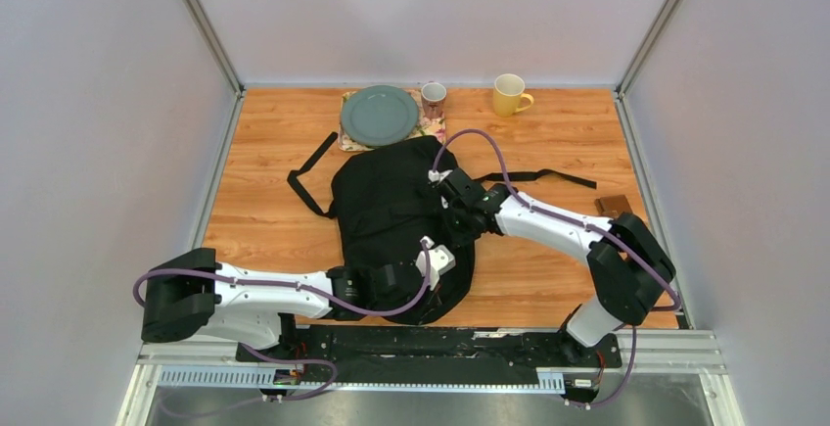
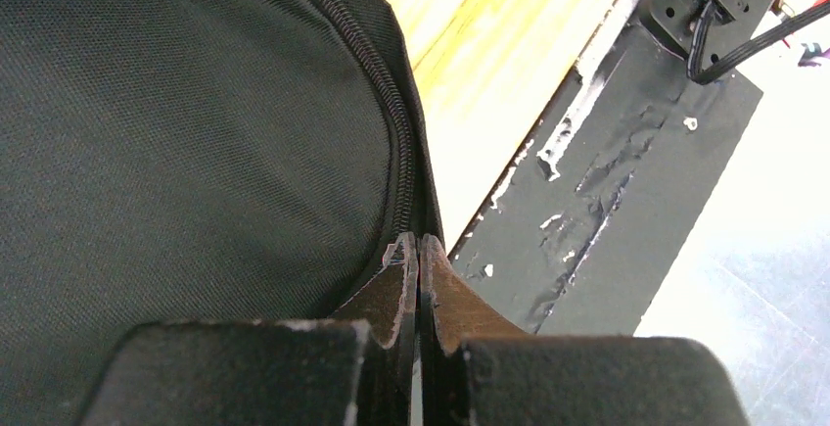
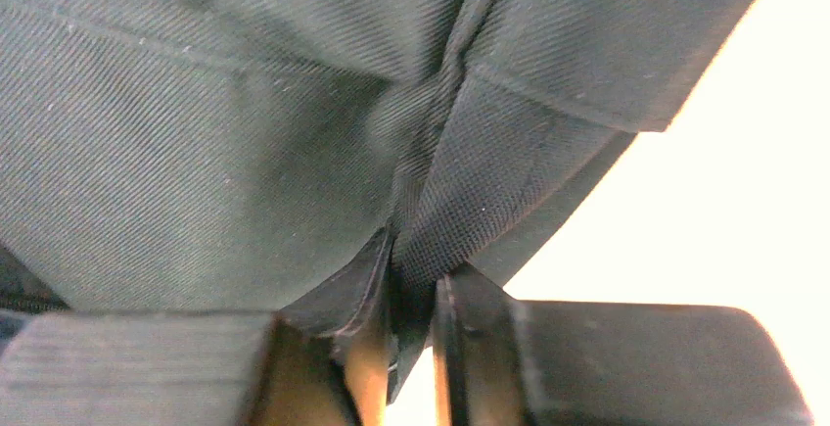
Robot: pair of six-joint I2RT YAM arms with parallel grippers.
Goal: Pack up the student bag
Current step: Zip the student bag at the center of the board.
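The student bag (image 1: 391, 211) is a large black backpack lying flat in the middle of the wooden table. My left gripper (image 1: 438, 261) rests at the bag's near right edge. In the left wrist view its jaws (image 2: 419, 250) are pressed shut right at the zipper seam of the bag (image 2: 196, 132), and nothing shows between them. My right gripper (image 1: 442, 189) sits on the bag's far right side. In the right wrist view it (image 3: 416, 274) pinches a fold of black cloth from the bag (image 3: 245, 132), its jaws only narrowly apart.
A grey-green plate (image 1: 380, 115) on a patterned mat, a patterned mug (image 1: 433, 98) and a yellow mug (image 1: 509, 94) stand along the back edge. A small brown wallet (image 1: 614, 205) lies at the right. Bag straps (image 1: 311, 176) trail left and right. A black rail (image 2: 626, 181) borders the table's near edge.
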